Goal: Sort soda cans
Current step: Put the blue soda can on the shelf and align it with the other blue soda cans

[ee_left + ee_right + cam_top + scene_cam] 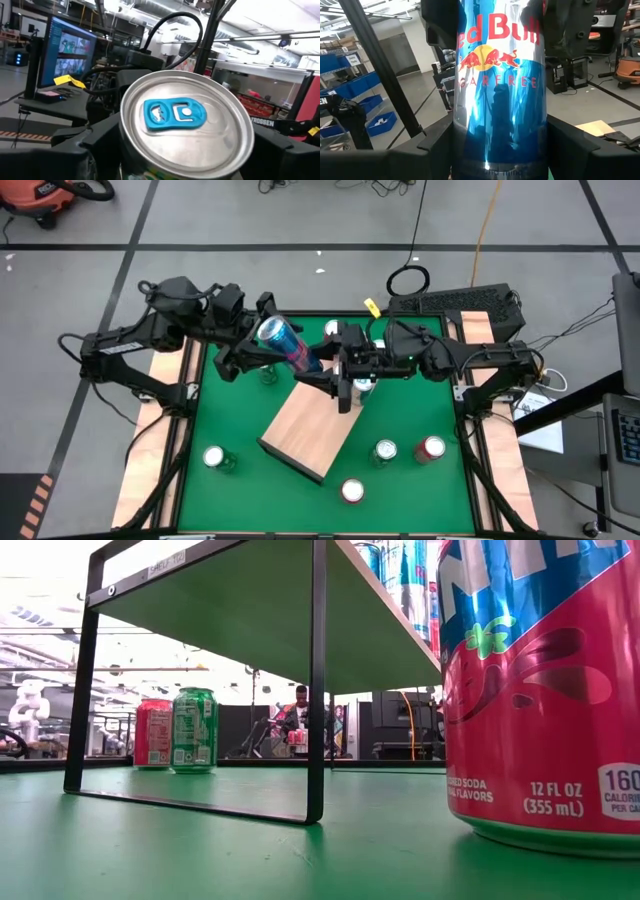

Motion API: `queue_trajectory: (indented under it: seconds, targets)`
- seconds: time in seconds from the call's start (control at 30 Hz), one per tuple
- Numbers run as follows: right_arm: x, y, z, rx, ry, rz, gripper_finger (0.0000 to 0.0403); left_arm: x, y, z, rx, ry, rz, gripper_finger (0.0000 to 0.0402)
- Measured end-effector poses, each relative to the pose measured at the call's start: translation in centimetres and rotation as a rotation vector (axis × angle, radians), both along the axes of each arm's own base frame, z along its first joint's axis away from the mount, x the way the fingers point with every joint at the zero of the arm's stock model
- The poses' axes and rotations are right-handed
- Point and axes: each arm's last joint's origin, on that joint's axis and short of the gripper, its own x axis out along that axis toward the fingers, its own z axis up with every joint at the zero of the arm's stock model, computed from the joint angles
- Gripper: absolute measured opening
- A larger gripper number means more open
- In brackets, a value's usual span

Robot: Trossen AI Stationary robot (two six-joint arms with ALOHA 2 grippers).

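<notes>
We see both grippers clamped on one tall blue-and-silver metal can (284,343), held tilted in the air above the light wooden board (306,426): left gripper (262,340) at its top, right gripper (335,375) at its base. If either lets go early or the arms pull apart, the can may slip and fall.

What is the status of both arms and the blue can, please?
Both grippers mid-air over the wooden board. Left gripper and right gripper each closed on the blue can, a handover. Nothing in the way.
</notes>
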Motion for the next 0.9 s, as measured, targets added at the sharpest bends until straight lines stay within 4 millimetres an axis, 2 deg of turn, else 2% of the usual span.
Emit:
queue_trajectory:
  seconds: [0.27,0.5,0.63,0.9]
  targets:
    - [0.0,-0.1,0.0,-0.002,0.000,-0.010,0.0237,-0.7,0.5,0.3,-0.010,-0.008,0.039,0.0300]
    - [0.1,-0.1,0.0,-0.001,0.002,-0.011,0.0237,-1.4,0.7,0.7,-0.003,-0.030,0.040,0.0330]
    - [0.1,-0.1,-0.1,-0.001,0.004,-0.012,0.0237,-1.3,0.7,0.5,0.002,-0.005,0.025,0.0332]
    - [0.1,-0.1,-0.1,-0.002,0.003,-0.012,0.0237,-1.2,0.7,0.1,0.022,0.028,0.023,0.0289]
